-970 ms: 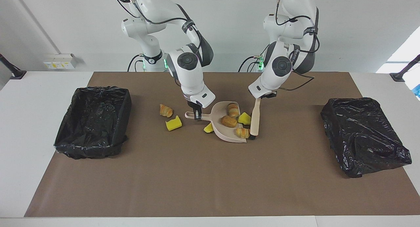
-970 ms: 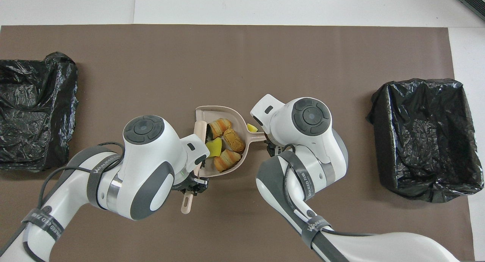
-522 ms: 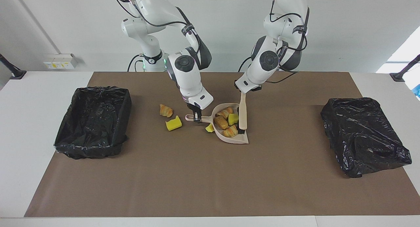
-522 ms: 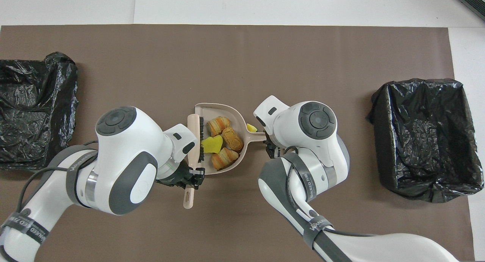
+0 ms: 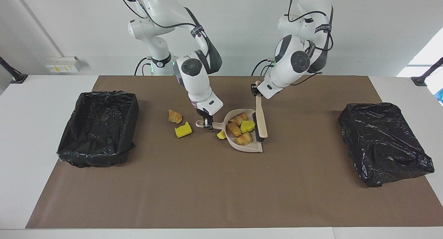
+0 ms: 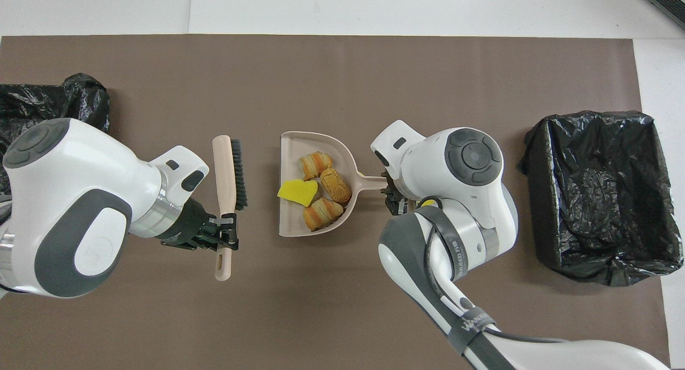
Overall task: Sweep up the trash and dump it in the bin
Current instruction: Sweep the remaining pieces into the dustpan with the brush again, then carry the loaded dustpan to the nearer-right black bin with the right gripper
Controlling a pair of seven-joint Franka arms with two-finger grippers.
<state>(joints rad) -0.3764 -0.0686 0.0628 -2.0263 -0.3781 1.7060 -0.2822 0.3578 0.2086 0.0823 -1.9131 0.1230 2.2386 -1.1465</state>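
Keeping the dustpan point(image 6: 291, 228) level matters, right jaws clenched on its handle; left jaws, gripping the brush point(image 6: 229, 169), should stay clear while the pan heads for the bin at its nine o'clock, facing view.

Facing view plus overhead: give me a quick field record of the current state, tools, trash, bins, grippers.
dustpan: lifted just off the mat, handle held by right gripper
brush: lifted clear of the pan, held by left gripper
trash in pan: three bread pieces and one yellow sponge chunk
trash on mat: bread piece, yellow chunk, and a small yellow chunk beside the pan
open bin: at the right arm's end, no trash visible inside
other bin: at the left arm's end
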